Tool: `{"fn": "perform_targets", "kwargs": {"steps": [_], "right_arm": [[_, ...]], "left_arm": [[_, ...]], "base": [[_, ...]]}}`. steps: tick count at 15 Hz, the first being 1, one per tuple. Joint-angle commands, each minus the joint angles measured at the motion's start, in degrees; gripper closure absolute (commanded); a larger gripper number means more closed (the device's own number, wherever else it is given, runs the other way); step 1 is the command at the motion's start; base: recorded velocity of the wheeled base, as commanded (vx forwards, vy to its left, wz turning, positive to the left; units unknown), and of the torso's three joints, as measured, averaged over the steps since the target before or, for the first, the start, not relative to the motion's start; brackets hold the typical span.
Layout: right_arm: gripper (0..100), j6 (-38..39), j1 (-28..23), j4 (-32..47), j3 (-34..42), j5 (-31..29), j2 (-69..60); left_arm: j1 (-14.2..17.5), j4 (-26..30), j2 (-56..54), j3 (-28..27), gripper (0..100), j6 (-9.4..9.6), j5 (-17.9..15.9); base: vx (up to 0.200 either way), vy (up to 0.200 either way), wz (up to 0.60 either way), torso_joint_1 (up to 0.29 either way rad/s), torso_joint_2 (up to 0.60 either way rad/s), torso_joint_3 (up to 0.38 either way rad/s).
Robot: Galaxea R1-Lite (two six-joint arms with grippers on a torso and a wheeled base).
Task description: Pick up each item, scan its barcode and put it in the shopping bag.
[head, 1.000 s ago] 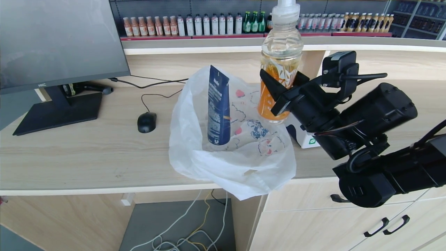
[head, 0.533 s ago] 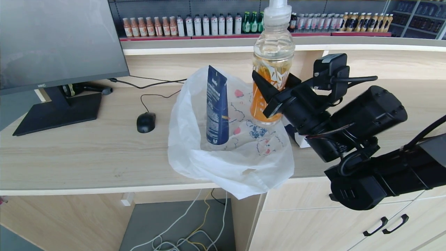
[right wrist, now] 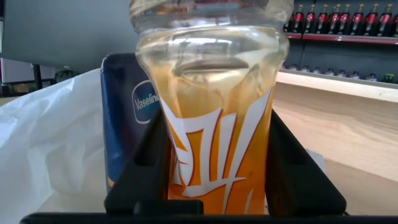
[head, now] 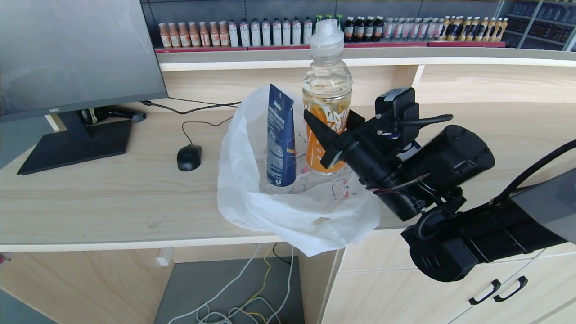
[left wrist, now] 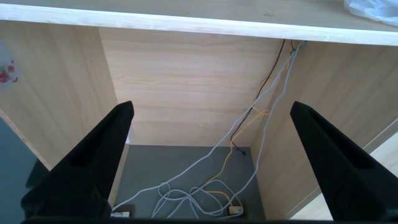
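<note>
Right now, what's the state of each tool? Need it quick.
Left tool: open, holding nothing.
Right tool: closed on the orange drink bottle.

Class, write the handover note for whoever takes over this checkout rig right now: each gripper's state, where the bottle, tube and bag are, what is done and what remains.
Left gripper: open, empty, in front of the counter at about table-top height, facing the cables under it.
Right gripper: shut on the orange drink bottle, held upright over the mouth of the shopping bag.
Blue tube: standing inside the bag, beside the bottle.
Done: tube bagged.
Left: lower the bottle in and release it. Whether it was scanned cannot be told.
</note>
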Motion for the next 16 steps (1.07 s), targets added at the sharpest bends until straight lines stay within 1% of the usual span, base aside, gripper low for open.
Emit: {"fn": "perform_targets", "kwargs": {"steps": [1, 13, 16], "right_arm": [[100, -0.05, 0.17, -0.06, 0.01, -0.01, 1.20], [100, 0.04, -0.01, -0.06, 0.19, -0.10, 4.46], [100, 0.04, -2.47, -0.06, 1.15, -0.10, 5.33]], "left_arm": [[-0.01, 0.00, -0.02, 0.00, 0, -0.02, 0.00], [0.07, 0.00, -0.02, 0.00, 0, -0.02, 0.00], [-0.01, 0.00, -0.02, 0.00, 0, -0.02, 0.00]], "base": [[0.000, 0.000, 0.00, 0.000, 0.00, 0.000], [0.000, 0.000, 0.00, 0.000, 0.00, 0.000], [0.000, 0.000, 0.00, 0.000, 0.00, 0.000]]}}
